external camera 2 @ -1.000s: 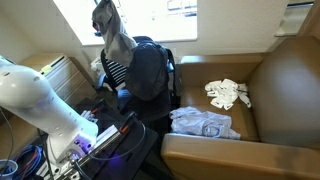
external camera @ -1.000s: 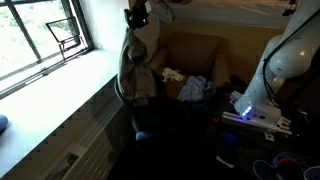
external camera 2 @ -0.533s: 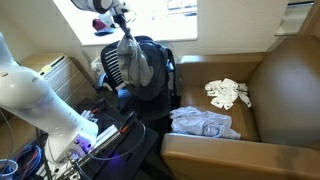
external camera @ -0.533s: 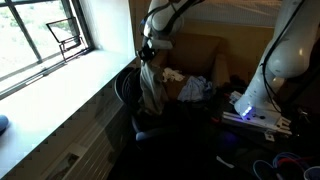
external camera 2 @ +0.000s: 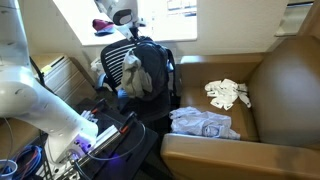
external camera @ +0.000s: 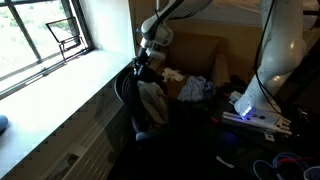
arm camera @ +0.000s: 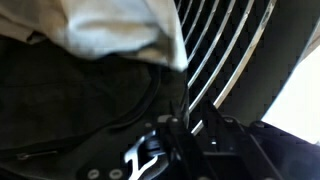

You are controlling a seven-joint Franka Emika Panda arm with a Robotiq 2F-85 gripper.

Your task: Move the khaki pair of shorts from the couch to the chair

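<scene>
daylit corner by a metal-framed window [external camera: 45,35], tan leather couch [external camera 2: 285,80] against the wall.
- khaki pair of shorts [external camera: 152,100]: off the couch, in a bunch down the front of the black slatted office chair's back, next to a dark backpack hanging there; in the wrist view, pale cloth [arm camera: 110,25] lies against the chair's ribs [arm camera: 215,60].
- white robot arm [external camera: 160,25]: wrist just above the shorts [external camera 2: 131,70]; jaws part open and still opening, letting go of the shorts.
- couch seat: crumpled white cloth [external camera 2: 227,94]; pale blue garment [external camera 2: 205,123] on the front edge.
</scene>
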